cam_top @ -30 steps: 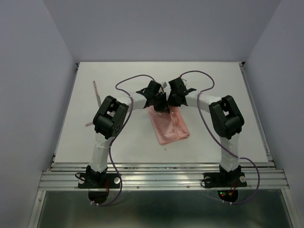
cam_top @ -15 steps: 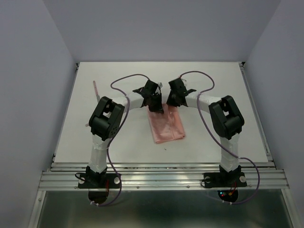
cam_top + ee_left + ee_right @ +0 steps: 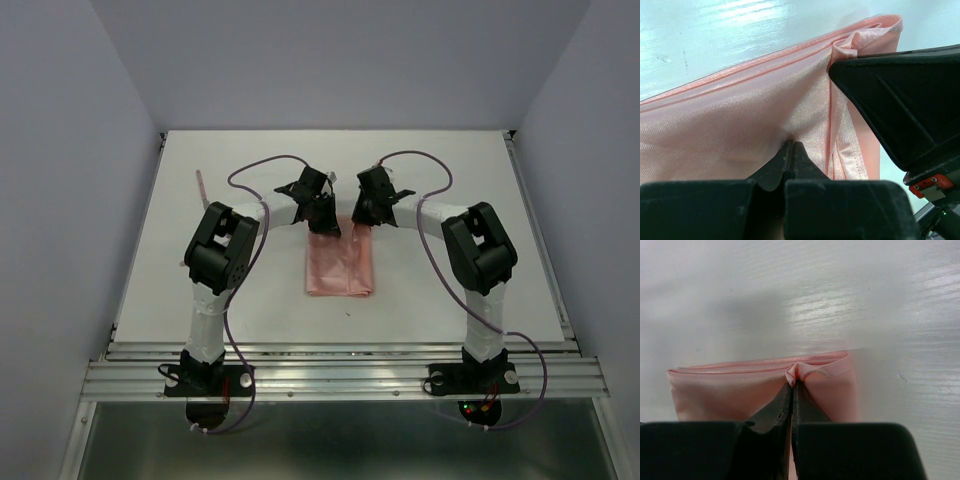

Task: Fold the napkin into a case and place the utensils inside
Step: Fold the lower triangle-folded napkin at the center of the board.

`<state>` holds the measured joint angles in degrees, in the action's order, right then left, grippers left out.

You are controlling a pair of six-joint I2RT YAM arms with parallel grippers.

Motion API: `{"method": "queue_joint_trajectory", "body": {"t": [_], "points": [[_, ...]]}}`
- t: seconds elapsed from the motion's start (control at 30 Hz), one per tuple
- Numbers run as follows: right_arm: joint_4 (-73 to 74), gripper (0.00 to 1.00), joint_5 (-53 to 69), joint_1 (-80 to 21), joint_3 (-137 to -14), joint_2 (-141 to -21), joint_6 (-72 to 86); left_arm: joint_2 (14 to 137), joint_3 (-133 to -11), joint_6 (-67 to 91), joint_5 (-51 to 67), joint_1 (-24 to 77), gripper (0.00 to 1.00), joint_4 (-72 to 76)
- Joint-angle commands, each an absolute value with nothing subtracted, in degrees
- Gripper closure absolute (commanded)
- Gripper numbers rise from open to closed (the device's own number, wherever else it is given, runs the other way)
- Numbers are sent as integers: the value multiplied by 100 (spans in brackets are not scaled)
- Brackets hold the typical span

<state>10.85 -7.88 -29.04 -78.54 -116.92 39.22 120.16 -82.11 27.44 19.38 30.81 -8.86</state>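
The folded napkin (image 3: 339, 268) lies in the middle of the table (image 3: 450, 180), stretching toward 6 o'clock from both claws. The left claw (image 3: 326, 228) rests shut on it, just short of its far edge, at 11 o'clock and the right claw (image 3: 357, 222) pinches that edge at 1 o'clock — a small pucker rises there. A second ago the cloth slanted toward 5 o'clock; now it lies square, shifted slightly toward 9 o'clock.

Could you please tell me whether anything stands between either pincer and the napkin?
Nothing visible does. The left pincer and the right pincer are each shut and touching the napkin itself. The right one pinches the cloth at its far edge and the left one presses on it short of that edge, so there is no gap for anything to stand in.
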Motion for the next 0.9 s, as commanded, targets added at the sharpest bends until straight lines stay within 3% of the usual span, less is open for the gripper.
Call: {"method": "queue_joint_trajectory", "body": {"t": [0.0,0.87], "points": [[976,99,-624,-2997,-7901,-11514,3832,12278,-8183,2584,1696,3032,100,-1125],[1204,99,-1036,-3155,-8314,-11971,4122,11910,-7972,2602,1749,3032,100,-993]]}}
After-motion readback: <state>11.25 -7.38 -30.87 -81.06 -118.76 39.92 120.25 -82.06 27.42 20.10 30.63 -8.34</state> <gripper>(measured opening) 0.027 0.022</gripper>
